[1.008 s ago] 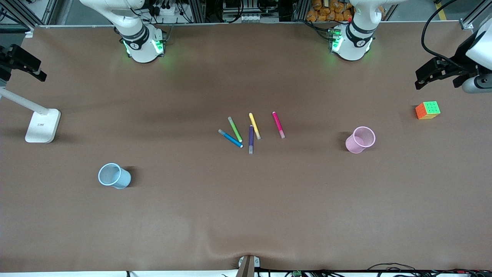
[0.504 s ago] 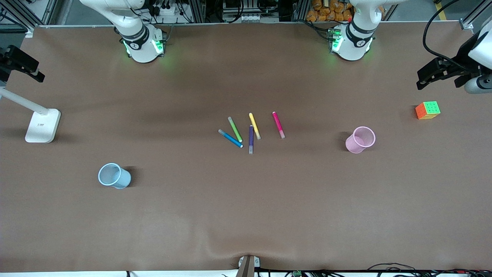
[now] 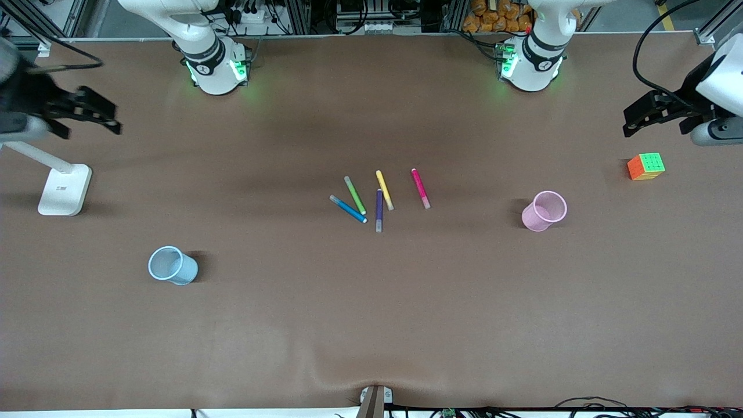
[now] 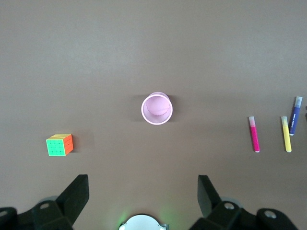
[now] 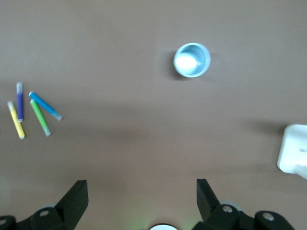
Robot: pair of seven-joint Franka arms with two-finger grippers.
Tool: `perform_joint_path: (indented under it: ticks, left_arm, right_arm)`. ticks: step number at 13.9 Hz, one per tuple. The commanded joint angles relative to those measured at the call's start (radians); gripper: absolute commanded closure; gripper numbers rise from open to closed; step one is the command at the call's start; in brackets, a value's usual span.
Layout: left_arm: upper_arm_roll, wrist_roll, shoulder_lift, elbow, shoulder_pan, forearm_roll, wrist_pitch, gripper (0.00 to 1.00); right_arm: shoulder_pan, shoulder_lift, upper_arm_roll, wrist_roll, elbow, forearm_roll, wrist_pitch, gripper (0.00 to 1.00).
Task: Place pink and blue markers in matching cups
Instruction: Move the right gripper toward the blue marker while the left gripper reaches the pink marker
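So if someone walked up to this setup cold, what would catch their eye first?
Probably the fan of five bright pens mid-table, the pink marker toward the left arm's end and the blue marker toward the right arm's. Next, the pink cup and blue cup standing far apart, then the colourful puzzle cube below the open left gripper.

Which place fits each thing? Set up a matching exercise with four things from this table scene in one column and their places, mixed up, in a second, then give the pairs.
Things:
1. pink cup
2. blue cup
3. puzzle cube
4. pink marker

Places:
A. toward the right arm's end
B. beside the yellow pen
C. between markers and cube
D. under the left gripper

Pairs: 1-C, 2-A, 3-D, 4-B
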Motion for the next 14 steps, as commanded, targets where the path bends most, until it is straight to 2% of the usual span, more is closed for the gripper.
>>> perform_joint_path:
  ticks: [1,4,8,11,14]
  left_arm:
    - [-0.014,-0.024,0.011,-0.004,-0.005,-0.034,-0.014,0.00]
    - [-0.061,-0.027,0.064,-0.002,-0.008,-0.035,-0.031,0.00]
    - [-0.129,-0.132,0.132,-0.001,-0.041,-0.035,-0.034,0.00]
    - [-0.137,-0.264,0.179,-0.010,-0.118,-0.035,-0.064,0.00]
    - [-0.137,-0.307,0.247,-0.004,-0.187,-0.035,-0.059,0.00]
  right_arm:
    - [0.121,0.070,-0.008,-0.018,0.005,0.001,0.019,0.00]
    - [0.255,0.151,-0.008,-0.020,0.005,-0.010,0.105,0.00]
    - [0.340,0.261,-0.006,-0.018,-0.018,-0.008,0.228,0.00]
    - [0.386,0.286,-0.006,-0.022,-0.152,-0.010,0.412,0.00]
    - [0.416,0.323,-0.006,-0.052,-0.220,-0.010,0.539,0.00]
